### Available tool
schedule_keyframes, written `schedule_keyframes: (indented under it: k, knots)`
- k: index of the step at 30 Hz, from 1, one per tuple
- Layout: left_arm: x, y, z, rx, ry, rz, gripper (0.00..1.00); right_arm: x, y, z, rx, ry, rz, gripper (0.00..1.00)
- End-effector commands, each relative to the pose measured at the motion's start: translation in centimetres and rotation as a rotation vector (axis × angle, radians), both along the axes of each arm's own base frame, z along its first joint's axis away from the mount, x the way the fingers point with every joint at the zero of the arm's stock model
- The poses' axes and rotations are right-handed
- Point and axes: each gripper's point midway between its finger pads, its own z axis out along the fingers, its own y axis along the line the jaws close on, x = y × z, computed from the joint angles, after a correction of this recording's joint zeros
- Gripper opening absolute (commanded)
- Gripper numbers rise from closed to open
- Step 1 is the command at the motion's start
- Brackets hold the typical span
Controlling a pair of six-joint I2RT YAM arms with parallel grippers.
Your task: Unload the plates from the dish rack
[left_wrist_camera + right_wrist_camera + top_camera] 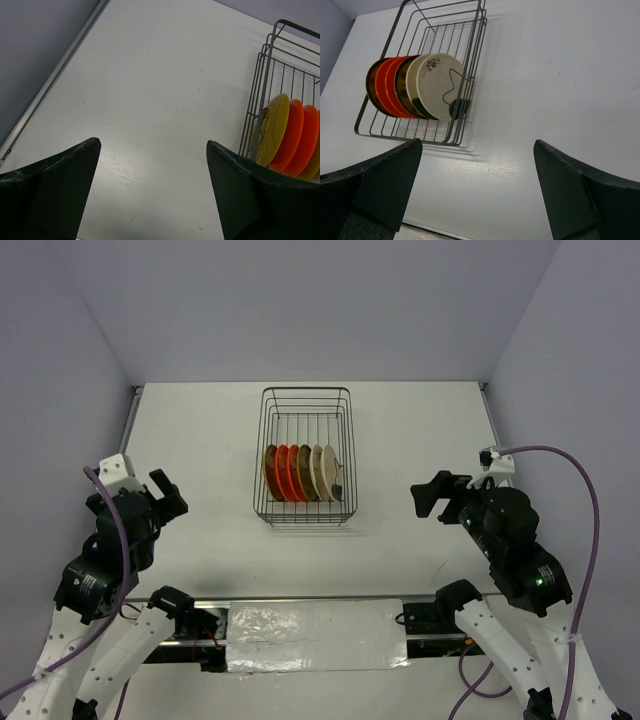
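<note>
The dark wire dish rack (306, 398) stands at the table's middle. Several plates (300, 472) stand on edge in its near end: a brown-and-yellow one, orange ones, a dark one and cream ones. In the right wrist view the rack (415, 10) shows the plates (395, 90), the nearest cream one with a dark blotch (440, 82). The left wrist view shows the rack's corner (272, 45) with a yellow-faced plate (274, 127) and orange plates (300, 135). My left gripper (168, 495) is open and empty, left of the rack. My right gripper (432, 498) is open and empty, right of it.
The white table (200, 430) ends at grey walls at the back and sides. A metal rail with a taped strip (315, 635) runs along the near edge between the arm bases. A purple cable (590, 510) loops off the right arm.
</note>
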Motion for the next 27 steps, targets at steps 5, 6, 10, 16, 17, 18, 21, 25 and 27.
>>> schedule_keyframes:
  k: [5, 6, 10, 16, 17, 18, 21, 25, 27]
  knots:
    - [0.7, -0.4, 0.5, -0.017, -0.024, -0.005, 0.99, 1.0, 2.1, 2.2, 0.074, -0.081, 0.081, 1.0]
    - [0.7, -0.4, 0.5, -0.016, -0.023, -0.005, 1.0, 1.2, 2.3, 2.6, 0.083, -0.092, 0.086, 1.0]
    - [0.9, -0.6, 0.5, -0.015, -0.021, -0.008, 1.0, 2.7, 4.1, 3.1, 0.125, -0.069, 0.133, 1.0]
    - [1.4, -0.7, -0.2, 0.003, 0.015, -0.005, 1.0, 8.6, 9.8, 2.3, 0.089, 0.081, 0.171, 0.99]
    - [1.5, -0.7, -0.3, 0.004, 0.022, -0.004, 1.0, 10.3, 11.1, 2.2, 0.069, 0.106, 0.165, 0.92]
    - [1.6, -0.8, -0.4, 0.006, 0.029, -0.006, 0.99, 11.1, 11.5, 1.6, 0.045, 0.132, 0.143, 0.85]
    - [1.7, -0.9, -0.6, 0.009, 0.035, -0.013, 0.99, 13.4, 14.8, -0.4, -0.005, 0.2, 0.16, 0.59]
    - [1.9, -1.1, -0.7, 0.011, 0.041, -0.023, 1.0, 15.1, 18.8, -4.5, -0.054, 0.298, 0.2, 0.52]
    - [1.9, -1.2, -0.7, 0.011, 0.044, -0.029, 1.0, 15.5, 19.8, -5.3, -0.044, 0.308, 0.21, 0.52]
